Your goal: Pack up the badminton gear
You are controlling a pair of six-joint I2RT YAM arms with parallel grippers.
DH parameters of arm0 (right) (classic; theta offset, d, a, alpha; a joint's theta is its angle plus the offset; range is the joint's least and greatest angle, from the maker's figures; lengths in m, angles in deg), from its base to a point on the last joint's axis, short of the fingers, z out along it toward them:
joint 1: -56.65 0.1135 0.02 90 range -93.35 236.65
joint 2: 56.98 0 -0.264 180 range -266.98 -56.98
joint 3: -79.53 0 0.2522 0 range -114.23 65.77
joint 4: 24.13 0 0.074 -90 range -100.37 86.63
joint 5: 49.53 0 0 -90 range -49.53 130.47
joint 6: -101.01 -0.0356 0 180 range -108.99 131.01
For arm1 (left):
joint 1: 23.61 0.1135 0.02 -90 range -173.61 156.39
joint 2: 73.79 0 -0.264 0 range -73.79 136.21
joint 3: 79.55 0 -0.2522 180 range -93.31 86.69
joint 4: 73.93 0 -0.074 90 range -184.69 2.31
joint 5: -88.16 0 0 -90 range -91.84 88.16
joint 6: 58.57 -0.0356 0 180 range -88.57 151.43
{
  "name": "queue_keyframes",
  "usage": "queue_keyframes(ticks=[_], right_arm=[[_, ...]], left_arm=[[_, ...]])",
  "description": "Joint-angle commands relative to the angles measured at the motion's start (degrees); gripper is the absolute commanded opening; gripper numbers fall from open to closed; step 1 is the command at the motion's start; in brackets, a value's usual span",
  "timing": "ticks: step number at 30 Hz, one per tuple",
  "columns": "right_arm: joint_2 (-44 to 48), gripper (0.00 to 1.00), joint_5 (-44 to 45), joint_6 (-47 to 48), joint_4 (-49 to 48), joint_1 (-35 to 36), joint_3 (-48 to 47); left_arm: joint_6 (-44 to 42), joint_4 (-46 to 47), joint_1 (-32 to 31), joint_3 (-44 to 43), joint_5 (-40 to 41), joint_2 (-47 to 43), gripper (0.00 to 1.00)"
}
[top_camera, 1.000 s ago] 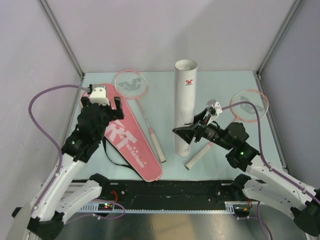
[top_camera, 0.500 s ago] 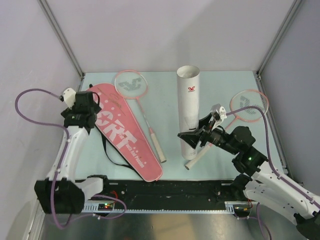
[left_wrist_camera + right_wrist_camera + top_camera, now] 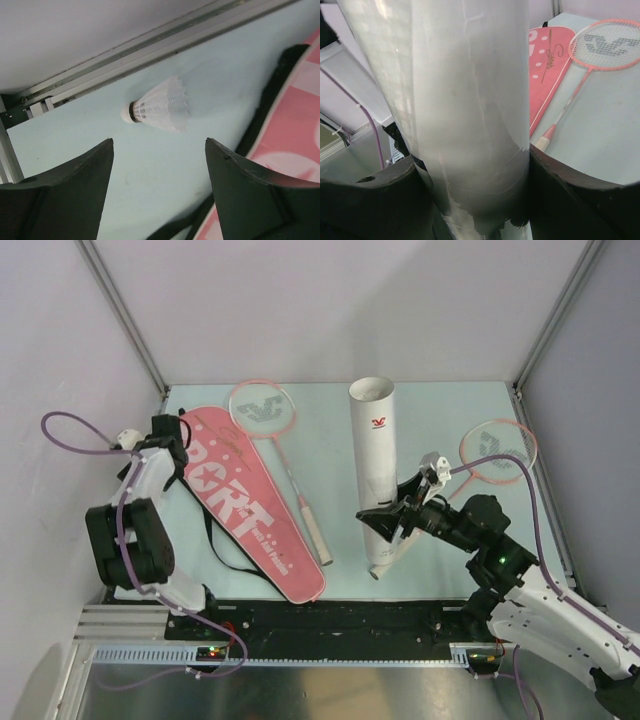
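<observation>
From above, the long white cylindrical tube runs from near the front of the pale green tabletop toward the back. The right end effector is clamped across its lower part. Whether the tube's near end touches the tabletop is hard to tell. The pink racket-shaped bag lies flat on the left, with one pink-rimmed racket just beside it. A second pink-rimmed racket lies at the right, its handle showing between the arm and the tube's lower end. The left end effector hangs at the tabletop's left edge, beside the bag's wide end.

In the left wrist view, the fingers are spread wide and hold nothing. A white feather shuttlecock lies on its side just beyond the gap between them, cork to the left. The bag's black strap lies to the right.

In the right wrist view, the tube fills the space between both fingers, which press its sides.
</observation>
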Motion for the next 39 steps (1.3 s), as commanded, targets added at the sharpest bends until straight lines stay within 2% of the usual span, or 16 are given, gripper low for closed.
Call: queue_keyframes(ticks=[1, 11, 16, 20, 23, 27, 28, 33, 39], right_arm=[[1.3, 0.45, 2.68, 0.17, -2.55, 2.32, -0.59], [0.47, 0.45, 5.17, -0.01, -4.1, 4.45, -0.65], [0.83, 0.45, 5.62, 0.39, -3.33, 4.87, -0.68], [0.92, 0.45, 6.5, 0.83, -3.0, 4.85, -0.68], [0.26, 0.45, 7.05, 1.17, -2.6, 4.88, -0.68], [-0.01, 0.44, 7.8, 0.96, -1.84, 4.88, -0.72], [0.03, 0.44, 8.01, 0.88, -1.71, 4.88, -0.7], [-0.2, 0.44, 8.38, 1.55, -1.68, 4.74, -0.68], [-2.04, 0.43, 8.76, 4.32, -0.92, 4.46, -0.68]], left_arm=[[2.34, -0.44, 3.41, -3.49, 2.42, 5.24, 0.75], [4.1, -0.45, 5.15, -4.5, -0.03, 13.24, 0.71], [3.72, -0.5, 6.12, -4.56, 0.26, 13.53, 0.65], [2.99, -0.4, 6.15, -3.89, 1.25, 12.53, 0.53], [2.02, -0.4, 6.11, -3.7, 0.29, 11.99, 0.37], [1.72, -0.43, 6.1, -2.51, -2.27, 10.0, 0.07], [1.69, -0.44, 6.12, -2.11, -3.0, 9.07, 0.04], [0.66, -0.43, 6.03, -1.01, -8.12, 2.1, 0.0], [-1.08, -0.06, 5.82, -1.29, -18.62, -13.14, 0.0]])
